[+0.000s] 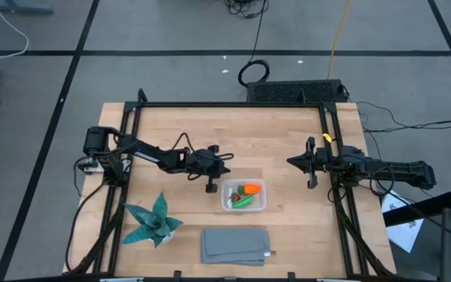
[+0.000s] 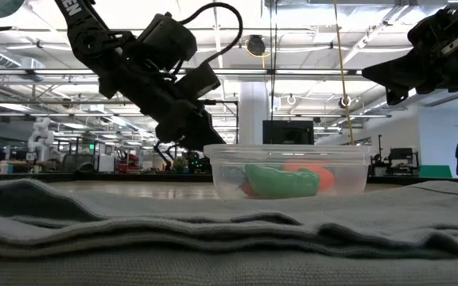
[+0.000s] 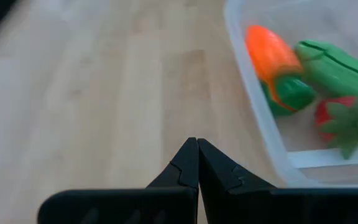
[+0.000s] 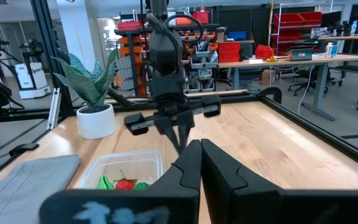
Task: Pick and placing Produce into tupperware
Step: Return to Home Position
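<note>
Container: your clear, whitish plastic rectangular container with rounded corners (image 1: pixel 261 206) stands upright on the light wooden worktop (image 1: pixel 272 129).
Produce: you have all 3 pieces inside the container: the orange carrot-like piece with a green top (image 3: pixel 269 53), the long green pod (image 3: pixel 337 68) and the small red strawberry-like piece (image 3: pixel 340 115), lying close together.
Left hand (image 1: pixel 227 166): just beside the container's corner on the left arm's side. Its 2 fingers are pressed together and grip nothing.
Right hand (image 1: pixel 290 162): well apart from the container, on the right arm's side and pointing towards the left hand. Its fingers meet at the tips and are empty.
Cloth: the flat grey folded cloth (image 1: pixel 236 244) lies just beside the container, on the side away from both hands.
Plant: you'll find the teal spiky-leaf plant in its white pot (image 1: pixel 153 222) near the cloth, further from the container.
</note>
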{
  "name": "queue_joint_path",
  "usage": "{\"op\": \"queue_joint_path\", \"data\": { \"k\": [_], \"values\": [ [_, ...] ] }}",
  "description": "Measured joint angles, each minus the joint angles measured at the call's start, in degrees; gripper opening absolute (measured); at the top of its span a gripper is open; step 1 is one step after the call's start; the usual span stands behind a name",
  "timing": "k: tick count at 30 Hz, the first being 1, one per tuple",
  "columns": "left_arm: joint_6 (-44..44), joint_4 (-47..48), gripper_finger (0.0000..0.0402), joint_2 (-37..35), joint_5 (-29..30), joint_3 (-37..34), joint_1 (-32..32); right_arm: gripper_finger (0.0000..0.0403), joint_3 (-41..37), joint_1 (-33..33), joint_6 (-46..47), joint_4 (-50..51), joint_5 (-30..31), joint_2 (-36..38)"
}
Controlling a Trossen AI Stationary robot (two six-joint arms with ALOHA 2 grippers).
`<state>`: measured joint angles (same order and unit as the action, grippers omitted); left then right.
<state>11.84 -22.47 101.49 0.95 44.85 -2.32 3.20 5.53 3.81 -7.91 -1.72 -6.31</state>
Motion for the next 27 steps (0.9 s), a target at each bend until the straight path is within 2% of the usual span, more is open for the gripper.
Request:
{"op": "queue_joint_path", "data": {
  "k": [3, 14, 20, 27],
  "values": [
    [1.22, -0.15, 0.0001, -2.33, 2.03, -0.01, -0.01, 0.0, 0.01, 0.0, 0.0, -0.01, 0.0, 0.01],
    [4.73, 7.53, 0.0001, -16.65, 2.23, -1.28, 2.23, 0.0, 0.02, 0.01, 0.26, -0.29, -0.1, 0.04],
    [7.52, 6.71, 0.0001, -26.49, 2.23, -7.83, 6.83, 0.0, 0.01, 0.0, 0.26, -0.42, -1.57, 0.04],
    [7.52, -1.1, 0.0001, -39.13, 2.59, -18.69, 10.08, 0.0, 0.02, 0.01, 0.26, -0.54, -1.57, 0.04]
  ]
}}
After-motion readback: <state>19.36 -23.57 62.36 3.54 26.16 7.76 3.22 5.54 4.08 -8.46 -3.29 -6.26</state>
